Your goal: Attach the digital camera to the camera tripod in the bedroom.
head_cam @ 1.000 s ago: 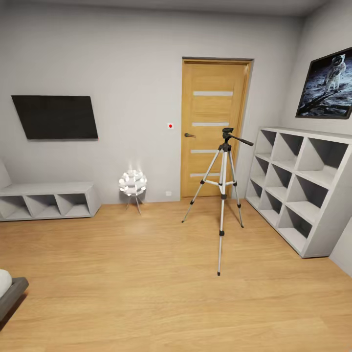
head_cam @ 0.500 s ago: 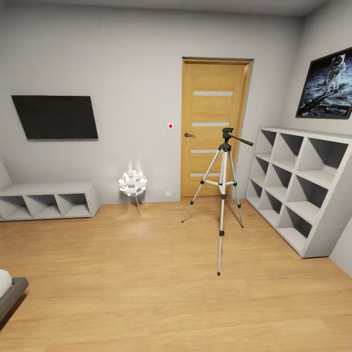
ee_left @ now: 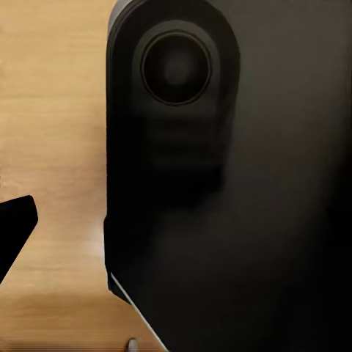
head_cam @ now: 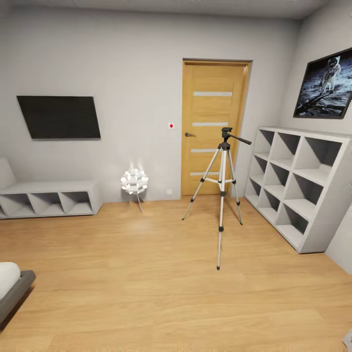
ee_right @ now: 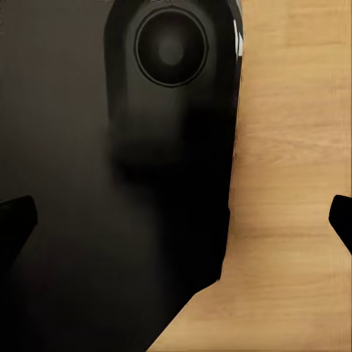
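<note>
Slightly shifted since a second ago, the head view now takes in more of the bed's corner [head_cam: 12,288]. In the bedroom, the camera tripod [head_cam: 221,186] stands on the plank floor [head_cam: 146,274] before the oak door [head_cam: 212,128], left of white cube shelves [head_cam: 298,186]. Jaw states cannot be told from either wrist view.

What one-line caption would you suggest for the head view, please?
Camera tripod standing on the bedroom's wood floor before the oak door, beside white cube shelves.

camera tripod [head_cam: 222,190] | upright, legs spread | wood floor, before door
</note>
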Motion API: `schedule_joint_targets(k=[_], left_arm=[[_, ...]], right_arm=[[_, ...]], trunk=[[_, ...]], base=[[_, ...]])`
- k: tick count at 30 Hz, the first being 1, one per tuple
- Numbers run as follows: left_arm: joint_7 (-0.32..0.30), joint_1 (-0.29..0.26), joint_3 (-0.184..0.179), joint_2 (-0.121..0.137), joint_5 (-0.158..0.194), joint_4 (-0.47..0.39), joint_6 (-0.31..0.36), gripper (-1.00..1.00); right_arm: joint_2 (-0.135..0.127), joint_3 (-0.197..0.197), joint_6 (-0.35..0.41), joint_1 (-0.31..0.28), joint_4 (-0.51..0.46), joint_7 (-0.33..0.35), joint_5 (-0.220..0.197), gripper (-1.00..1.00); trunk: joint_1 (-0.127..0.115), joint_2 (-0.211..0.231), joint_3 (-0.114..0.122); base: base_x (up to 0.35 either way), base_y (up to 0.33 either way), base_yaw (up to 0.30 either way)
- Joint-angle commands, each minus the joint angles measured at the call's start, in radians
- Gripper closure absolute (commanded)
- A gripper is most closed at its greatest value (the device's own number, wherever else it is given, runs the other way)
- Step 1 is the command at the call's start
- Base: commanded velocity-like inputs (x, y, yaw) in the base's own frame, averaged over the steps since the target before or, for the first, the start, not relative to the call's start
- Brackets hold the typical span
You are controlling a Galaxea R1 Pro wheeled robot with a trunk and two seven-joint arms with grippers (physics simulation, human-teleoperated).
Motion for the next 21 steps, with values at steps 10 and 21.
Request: schedule_joint_targets(k=[10,21], left_arm=[[0.0,0.001,0.001,0.0,0.012,-0.002,-0.001,-1.0],[0.0,0.001,0.0,0.001,0.013,-0.002,-0.001,-1.0]], right_arm=[[0.0,0.0,-0.037,0.0,0.0,0.001,-0.001,-1.0],[0.001,0.0,-0.046,0.0,0.0,0.001,-0.003,-1.0]], trunk=[[-0.001,0.0,-0.001],[-0.001,0.0,-0.001]], base=[[-0.265,0.202,0.0],[-0.111,0.113,-0.158]])
